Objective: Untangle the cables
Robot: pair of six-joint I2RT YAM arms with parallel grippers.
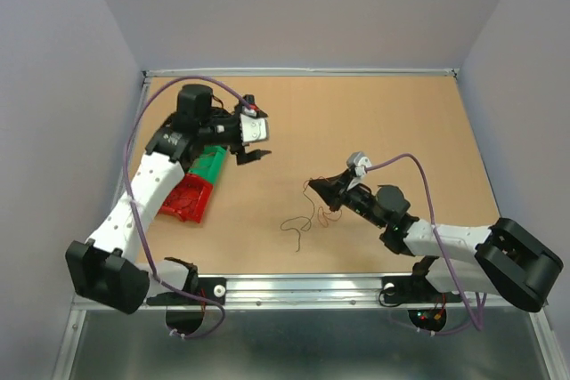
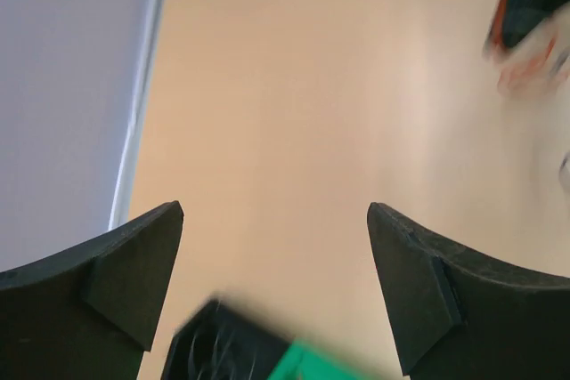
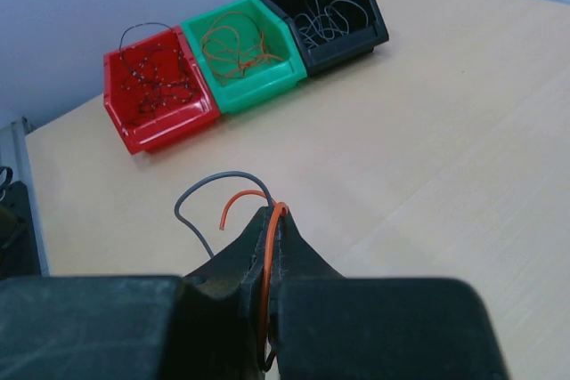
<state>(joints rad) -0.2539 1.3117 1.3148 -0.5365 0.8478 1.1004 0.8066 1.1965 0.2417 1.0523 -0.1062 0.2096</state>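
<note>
My right gripper (image 1: 314, 186) (image 3: 274, 213) is shut on an orange-red cable (image 3: 265, 260), which runs up between the pads and curls over the tip. A thin grey cable (image 3: 207, 186) arches out beside it. In the top view, loose strands (image 1: 296, 223) lie on the table just below and left of this gripper, and orange loops (image 1: 329, 211) hang by its fingers. My left gripper (image 1: 260, 135) (image 2: 274, 220) is open and empty, held above the table a little left of the middle. In its own view the black bin (image 2: 218, 344) shows below it.
Three small bins stand in a row at the left: red (image 3: 158, 86), green (image 3: 240, 49) and black (image 3: 325, 13), each with thin wires in it. The red bin (image 1: 185, 198) and the green bin (image 1: 208, 166) lie partly under my left arm. Grey walls enclose the table.
</note>
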